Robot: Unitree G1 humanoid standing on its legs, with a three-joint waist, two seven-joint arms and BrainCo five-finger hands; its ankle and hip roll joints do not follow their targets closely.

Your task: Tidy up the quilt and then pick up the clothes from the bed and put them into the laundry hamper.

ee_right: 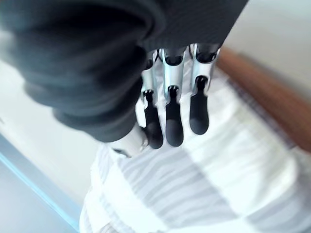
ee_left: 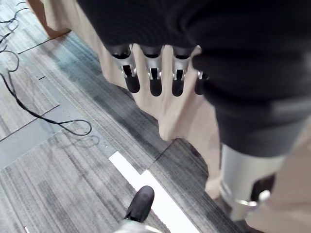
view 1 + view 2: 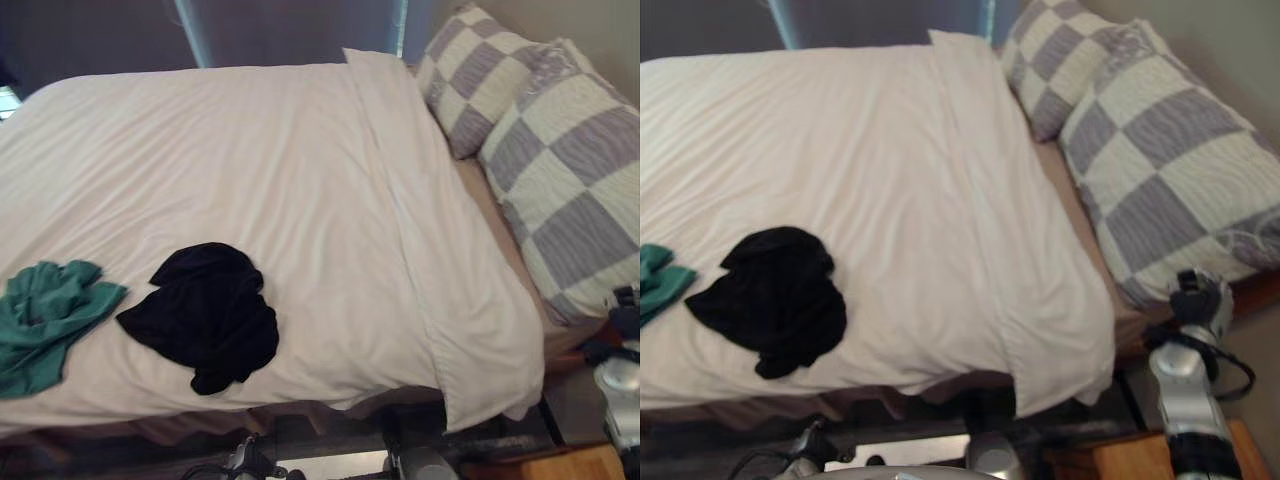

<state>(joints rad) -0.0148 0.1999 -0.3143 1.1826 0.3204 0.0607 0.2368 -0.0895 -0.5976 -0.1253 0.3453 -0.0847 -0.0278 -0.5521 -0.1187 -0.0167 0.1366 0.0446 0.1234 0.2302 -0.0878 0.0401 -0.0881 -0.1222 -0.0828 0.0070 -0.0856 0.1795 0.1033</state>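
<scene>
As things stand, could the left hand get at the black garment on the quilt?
Probably yes. The black garment lies uncovered on the quilt near the bed's front edge, with nothing on top of it. The left hand hangs open and empty beside the bed skirt, so it would have to lift first.

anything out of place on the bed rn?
Yes: two crumpled garments lie loose on the white quilt near its front edge, a black one and a green one to its left. The quilt itself lies mostly flat. Both checked pillows sit at the head.
</scene>
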